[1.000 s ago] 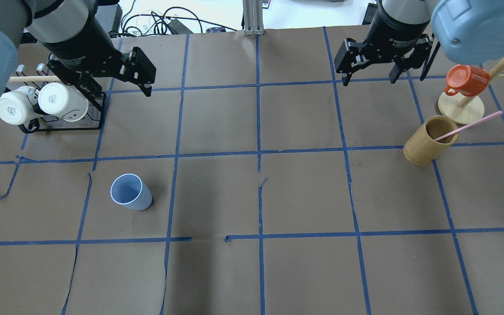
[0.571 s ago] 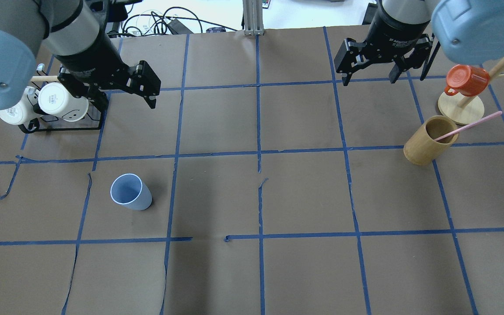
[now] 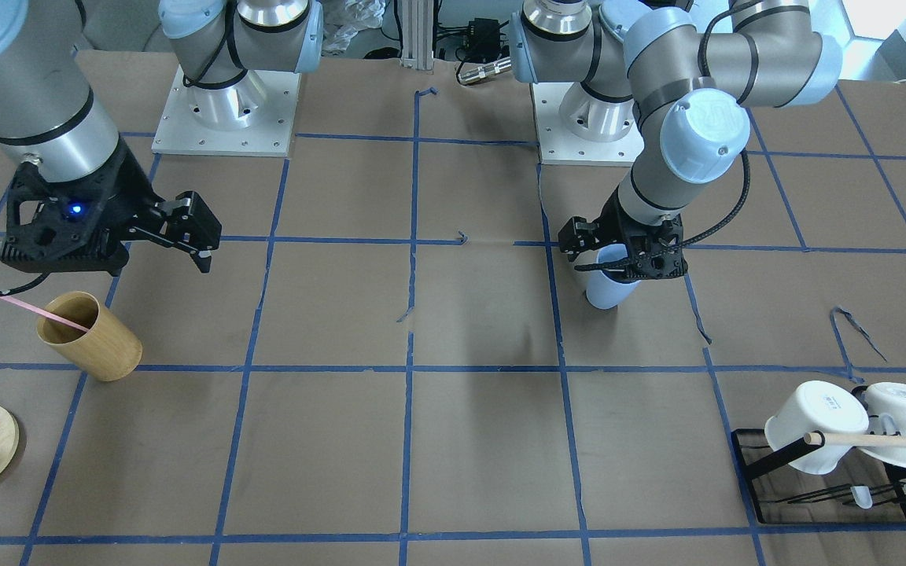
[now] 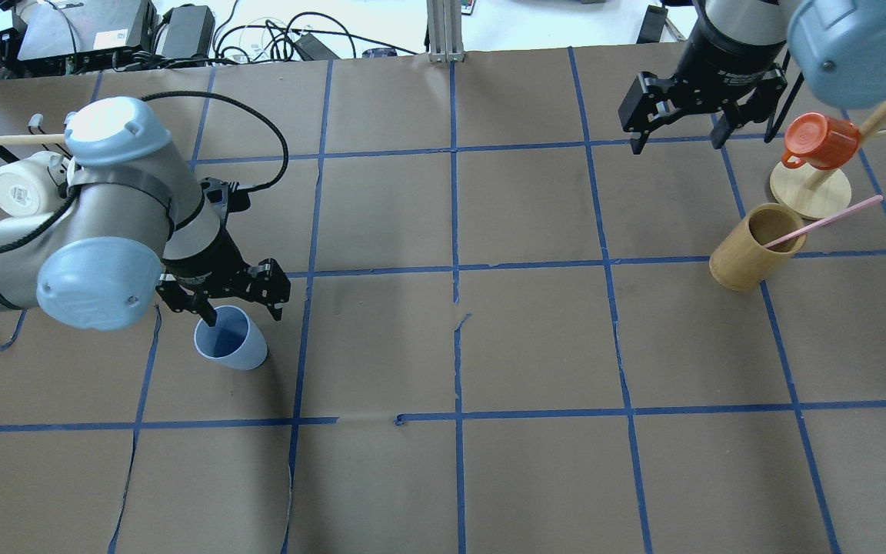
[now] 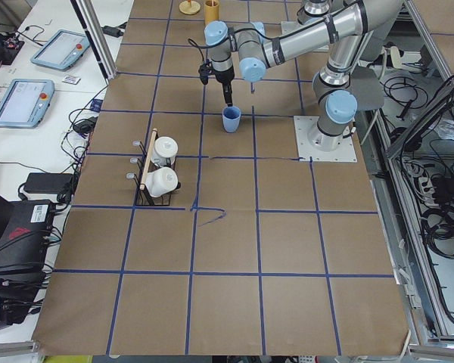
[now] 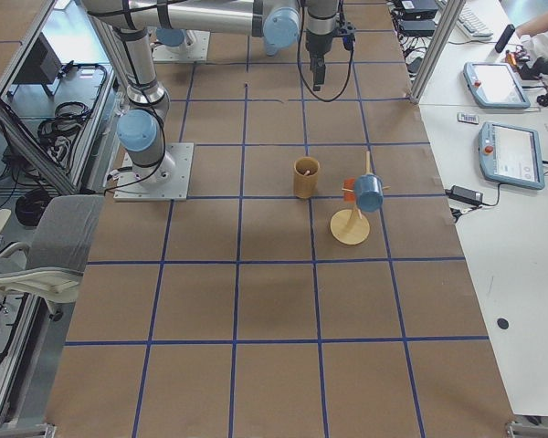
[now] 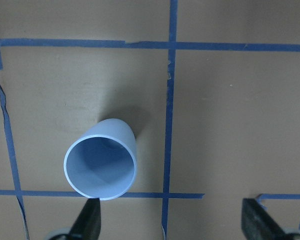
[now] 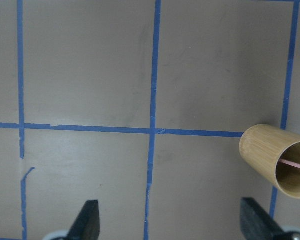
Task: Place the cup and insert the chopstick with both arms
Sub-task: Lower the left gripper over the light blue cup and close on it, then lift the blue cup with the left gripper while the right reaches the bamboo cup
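The light-blue cup (image 4: 234, 350) stands upright on the brown paper at the left; it also shows in the front view (image 3: 602, 295) and the left wrist view (image 7: 101, 160). My left gripper (image 4: 241, 312) hovers open just over its far rim, not holding it; in the wrist view its fingertips (image 7: 90, 220) frame the cup off-centre. The pale-pink chopstick (image 4: 824, 221) leans in the tan wooden cup (image 4: 754, 246) at the right. My right gripper (image 4: 677, 142) is open and empty, behind that wooden cup; its wrist view shows the wooden cup (image 8: 280, 160).
A black rack with white mugs (image 4: 24, 181) and a wooden rod stands at the back left. A wooden mug tree (image 4: 808, 192) with an orange mug (image 4: 820, 142) stands at the back right, close to the right gripper. Blue tape lines grid the table.
My left arm has swung from beside the mug rack forward and down to just over the light-blue cup. My right gripper has shifted slightly right. Both stay open.
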Controlling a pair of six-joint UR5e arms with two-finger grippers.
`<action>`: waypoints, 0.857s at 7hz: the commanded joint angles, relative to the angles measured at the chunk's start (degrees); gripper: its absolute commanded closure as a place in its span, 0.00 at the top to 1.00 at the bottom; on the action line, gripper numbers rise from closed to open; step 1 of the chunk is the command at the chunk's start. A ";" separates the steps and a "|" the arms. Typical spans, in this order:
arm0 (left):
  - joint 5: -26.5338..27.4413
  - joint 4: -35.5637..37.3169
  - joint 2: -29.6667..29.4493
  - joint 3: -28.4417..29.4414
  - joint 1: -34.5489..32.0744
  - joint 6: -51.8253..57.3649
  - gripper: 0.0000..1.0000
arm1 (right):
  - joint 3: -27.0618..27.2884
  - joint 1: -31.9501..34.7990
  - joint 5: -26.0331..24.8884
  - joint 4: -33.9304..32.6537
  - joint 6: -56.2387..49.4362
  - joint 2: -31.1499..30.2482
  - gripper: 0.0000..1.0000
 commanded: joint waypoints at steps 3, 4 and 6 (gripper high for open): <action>0.25 4.24 -2.62 -2.97 0.19 0.24 0.00 | 5.13 -10.77 -0.31 -2.06 -33.78 -0.65 1.00; 1.03 5.89 -2.36 -2.80 0.19 0.24 0.00 | 5.21 -12.78 -0.40 -2.76 -45.61 -0.92 1.00; 2.80 7.31 -2.53 -1.66 -0.07 -0.55 0.00 | 6.09 -18.48 0.12 -2.06 -64.54 -1.01 1.00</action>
